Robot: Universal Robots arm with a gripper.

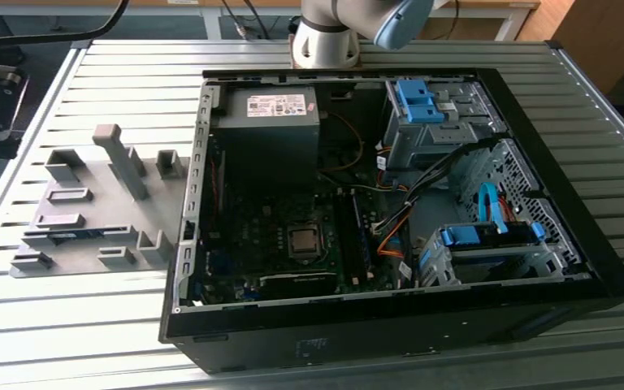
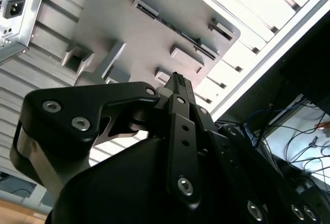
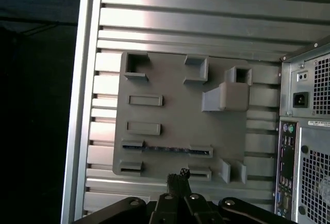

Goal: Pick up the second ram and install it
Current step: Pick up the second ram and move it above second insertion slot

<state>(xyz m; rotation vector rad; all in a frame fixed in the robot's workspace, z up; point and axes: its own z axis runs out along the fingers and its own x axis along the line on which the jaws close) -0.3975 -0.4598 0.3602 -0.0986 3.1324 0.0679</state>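
The second ram (image 3: 166, 149) is a thin dark strip with a blue-green edge. It stands on edge between two slotted blocks of the grey holder plate (image 3: 170, 116), on the table beside the computer case. It also shows as a dark line in the second wrist view (image 2: 181, 32) and as a bluish strip in the exterior view (image 1: 74, 236). My gripper (image 3: 178, 174) hangs well above the plate, over its edge near the ram. Its black fingers (image 2: 178, 82) are pressed together with nothing between them.
The open black computer case (image 1: 399, 317) lies on the slatted metal table (image 1: 95, 325), on the exterior view's right of the plate. Inside are the motherboard (image 1: 290, 244), power supply (image 1: 274, 122), cables and blue drive latches (image 1: 415, 101). The arm's base (image 1: 328, 36) stands behind the case.
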